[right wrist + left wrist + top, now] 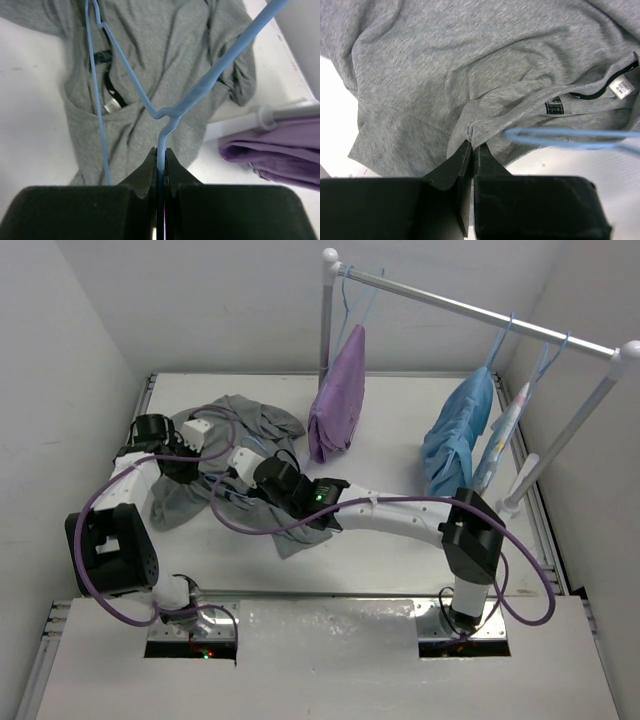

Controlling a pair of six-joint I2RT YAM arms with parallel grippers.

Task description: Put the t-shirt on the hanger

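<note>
Left gripper [471, 150] pinching t-shirt [470, 65] collar, right gripper [160, 157] clamping hanger [165, 107] hook: recommend lifting collar edge open and feeding wire tip inside

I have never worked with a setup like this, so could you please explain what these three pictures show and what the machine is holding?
Two robot arms are bolted to a table. One picture looks down from above; the other two come from small cameras on each wrist. A grey t-shirt lies crumpled on the table. The left gripper is shut, pinching a fold of the shirt. The right gripper is shut on the stem of a pale-blue wire hanger, held over the shirt near its collar. Behind, a purple garment and a light-blue garment hang on a rail.
</note>
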